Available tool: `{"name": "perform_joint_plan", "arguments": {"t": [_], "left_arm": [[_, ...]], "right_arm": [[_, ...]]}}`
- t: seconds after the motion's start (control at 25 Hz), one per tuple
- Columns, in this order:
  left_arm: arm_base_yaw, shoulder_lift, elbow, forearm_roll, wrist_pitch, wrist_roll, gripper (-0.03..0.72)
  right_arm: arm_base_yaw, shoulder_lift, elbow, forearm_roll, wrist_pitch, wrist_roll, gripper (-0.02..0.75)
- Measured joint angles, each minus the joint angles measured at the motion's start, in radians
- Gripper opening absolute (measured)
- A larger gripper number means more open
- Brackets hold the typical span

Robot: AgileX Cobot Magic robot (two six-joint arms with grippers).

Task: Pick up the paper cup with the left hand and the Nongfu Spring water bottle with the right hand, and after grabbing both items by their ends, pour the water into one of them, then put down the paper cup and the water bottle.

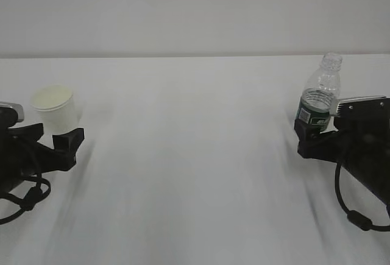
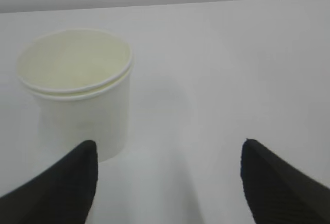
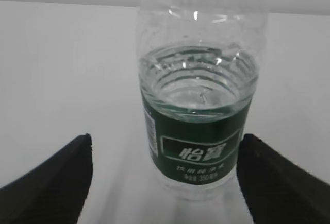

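Observation:
The white paper cup [image 1: 55, 108] stands upright on the table at the far left. My left gripper [image 1: 52, 137] sits just in front of it, open. In the left wrist view the paper cup [image 2: 77, 90] lies beyond the left fingertip [image 2: 85, 167], off to the left of the wide gap of the left gripper [image 2: 168, 147]. The uncapped water bottle [image 1: 320, 97] stands upright at the far right. In the right wrist view the bottle [image 3: 198, 147] stands just beyond the fingertips of my open right gripper [image 3: 166, 139], close to the right finger and well apart from the left one. Water [image 3: 198, 82] fills it to below the top of the green label.
The white table [image 1: 195, 155] runs bare between the two arms, with a pale wall behind it. Black cables hang from both wrists near the front corners.

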Motion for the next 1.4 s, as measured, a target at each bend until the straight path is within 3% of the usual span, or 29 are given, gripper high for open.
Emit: {"name": "perform_joint_plan", "arguments": {"t": [0.28, 0.8, 1.4], "left_arm": [[0.000, 0.000, 0.000, -0.052, 0.000, 0.007, 0.636], [0.000, 0.000, 0.000, -0.056, 0.000, 0.008, 0.630], [0.000, 0.000, 0.000, -0.056, 0.000, 0.011, 0.613]], "right_arm": [[0.000, 0.066, -0.062, 0.033, -0.002, -0.002, 0.663], [0.000, 0.159, -0.205, 0.076, -0.002, 0.001, 0.661], [0.000, 0.199, -0.260, 0.099, -0.004, 0.002, 0.641]]}}
